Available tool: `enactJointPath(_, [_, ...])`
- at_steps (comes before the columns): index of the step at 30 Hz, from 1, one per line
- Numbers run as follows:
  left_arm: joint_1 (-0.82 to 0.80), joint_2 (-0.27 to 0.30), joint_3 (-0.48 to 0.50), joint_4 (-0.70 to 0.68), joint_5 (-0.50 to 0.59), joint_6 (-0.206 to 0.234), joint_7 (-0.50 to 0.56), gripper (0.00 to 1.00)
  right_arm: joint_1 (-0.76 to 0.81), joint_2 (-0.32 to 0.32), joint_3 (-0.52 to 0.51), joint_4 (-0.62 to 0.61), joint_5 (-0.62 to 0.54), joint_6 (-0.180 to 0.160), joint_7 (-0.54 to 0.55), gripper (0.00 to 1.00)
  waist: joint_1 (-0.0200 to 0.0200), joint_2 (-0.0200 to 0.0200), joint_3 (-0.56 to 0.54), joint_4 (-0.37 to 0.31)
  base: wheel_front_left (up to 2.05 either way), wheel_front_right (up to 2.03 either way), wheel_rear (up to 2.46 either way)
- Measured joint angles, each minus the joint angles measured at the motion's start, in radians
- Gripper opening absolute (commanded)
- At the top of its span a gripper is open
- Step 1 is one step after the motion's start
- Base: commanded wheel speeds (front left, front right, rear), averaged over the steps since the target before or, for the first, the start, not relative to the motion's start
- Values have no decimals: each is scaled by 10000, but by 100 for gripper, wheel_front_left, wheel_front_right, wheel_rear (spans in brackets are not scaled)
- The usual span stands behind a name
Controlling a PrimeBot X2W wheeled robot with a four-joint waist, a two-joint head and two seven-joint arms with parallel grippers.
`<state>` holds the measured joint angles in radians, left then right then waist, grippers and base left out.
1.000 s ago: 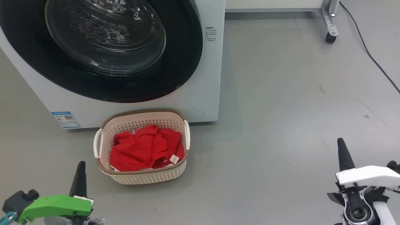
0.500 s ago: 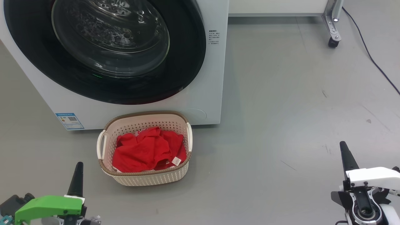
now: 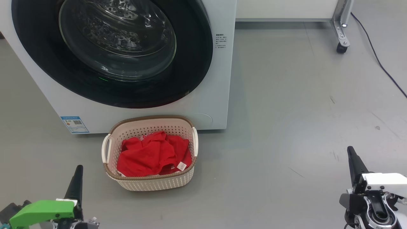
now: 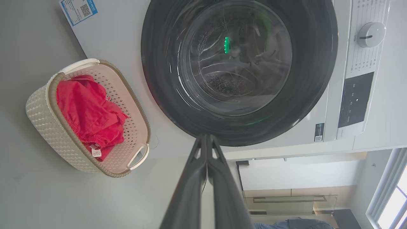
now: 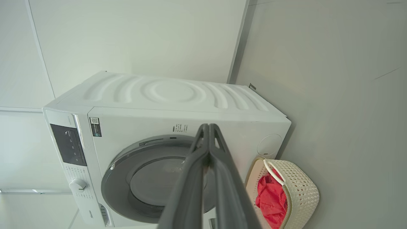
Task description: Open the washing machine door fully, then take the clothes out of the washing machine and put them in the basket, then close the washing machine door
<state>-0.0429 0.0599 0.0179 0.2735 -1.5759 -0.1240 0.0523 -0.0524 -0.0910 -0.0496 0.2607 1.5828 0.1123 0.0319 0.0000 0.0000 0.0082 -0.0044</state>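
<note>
Red clothes [image 3: 152, 156] lie in the basket [image 3: 149, 183], just in front of the washing machine [image 3: 219, 79]; washing machine door [image 3: 197, 63] closed. Left gripper [image 3: 78, 168] and right gripper [image 3: 351, 152]: jaws pressed together, empty, both apart from the basket. Castor [image 3: 341, 47] and black cable [image 3: 378, 60] on the floor [image 3: 286, 127], far right.

The washing machine [image 3: 219, 79] takes up the upper left of the head view, with the washing machine door [image 3: 197, 57] lying flat against its front. A label [image 3: 74, 124] sits at the front's lower left corner. The basket [image 3: 152, 183] stands on the floor [image 3: 286, 143] just before the machine, below the door and right of the label. The clothes [image 3: 149, 156] lie inside it. A wheeled leg [image 3: 341, 38] stands at upper right, with a cable [image 3: 381, 66] beside it. The left hand [image 3: 78, 170] is at lower left and the right hand [image 3: 350, 151] at lower right, both apart from the basket.
</note>
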Motion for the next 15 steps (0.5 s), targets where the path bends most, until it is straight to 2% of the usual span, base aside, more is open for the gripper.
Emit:
enactJointPath(6, [-88,8,90,23,-675,-2,151,0,-11,25,-113,63,746,10,201,0,0,0,-55,45,0,0,0])
enactJointPath(15, [-103,10,94,35,-713,-2,169,0,-15,35,-128,98,773,12,201,0,0,0,-55,45,0,0,0])
